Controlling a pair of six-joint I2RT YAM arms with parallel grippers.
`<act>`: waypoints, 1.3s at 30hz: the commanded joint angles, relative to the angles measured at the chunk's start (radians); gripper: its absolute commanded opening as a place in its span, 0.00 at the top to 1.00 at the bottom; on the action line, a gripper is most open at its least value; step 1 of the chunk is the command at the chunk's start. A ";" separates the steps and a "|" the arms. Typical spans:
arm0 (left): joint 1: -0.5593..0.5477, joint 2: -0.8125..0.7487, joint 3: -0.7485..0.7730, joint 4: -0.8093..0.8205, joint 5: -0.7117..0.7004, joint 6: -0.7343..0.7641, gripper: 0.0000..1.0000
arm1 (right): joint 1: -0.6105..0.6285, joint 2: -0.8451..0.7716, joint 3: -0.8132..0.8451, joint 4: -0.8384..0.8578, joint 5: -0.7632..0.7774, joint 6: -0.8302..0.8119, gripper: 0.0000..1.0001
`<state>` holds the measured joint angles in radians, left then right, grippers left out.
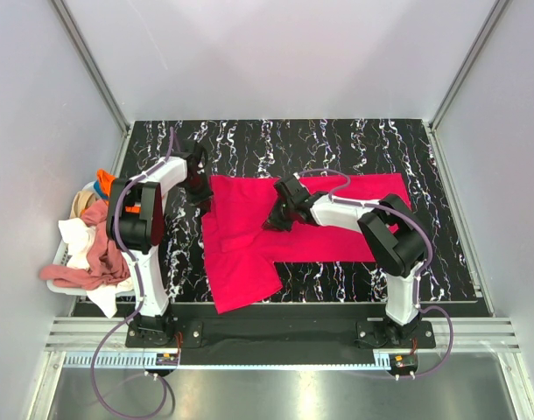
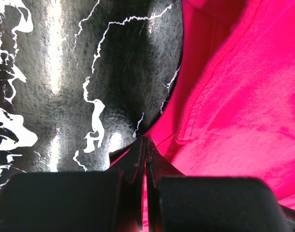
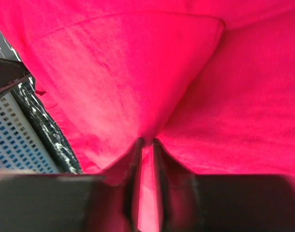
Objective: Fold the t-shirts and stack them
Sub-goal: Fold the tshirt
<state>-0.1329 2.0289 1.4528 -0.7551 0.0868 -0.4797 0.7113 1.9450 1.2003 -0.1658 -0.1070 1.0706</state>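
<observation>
Busy with an early fold of the red t-shirt (image 1: 249, 236), spread across the middle of the black marbled table (image 1: 337, 144) in a rough L: one long part running toward the table's right side, one flap reaching toward its near edge. Pinching the shirt's hem toward the table's far left with the left gripper (image 1: 200, 188), closed tight on the cloth edge, bare tabletop just beside it. Nipping a small ridge of fabric over the table's centre with the right gripper (image 1: 280, 214), drawn narrow with red cloth between the tips and the material tenting up to them. Gripping rather than merely touching, by the look of it, on both sides. Hard to tell how many layers lie there already; some overlap visible close to the right pinch, nothing like a finished rectangle. Beyond the table's left edge, the other t-shirts (image 1: 92, 245), heaped loose in dusty pink, white, orange and beige, none folded. So probably early in the task, with no stack begun on the table. Next, most likely calls for opening both grippers and letting go of the cloth. Worth minding the flap toward the near edge, apt to trail, bunch or drag the whole shirt along.
</observation>
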 commanded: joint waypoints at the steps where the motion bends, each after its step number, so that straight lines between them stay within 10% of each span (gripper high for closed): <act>1: -0.001 0.025 0.017 0.020 -0.059 -0.002 1.00 | 0.011 -0.027 0.021 0.032 0.047 -0.014 0.92; 30: 0.007 -0.068 0.285 -0.089 -0.047 -0.008 0.94 | 0.008 -0.081 0.061 -0.107 0.090 -0.227 0.98; 39: -0.031 0.126 0.345 -0.035 0.050 0.015 0.94 | 0.010 -0.058 0.099 -0.120 0.072 -0.227 0.94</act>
<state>-0.1566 2.0731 1.7912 -0.8078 0.0952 -0.4755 0.7128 1.8828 1.2572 -0.2832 -0.0433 0.8608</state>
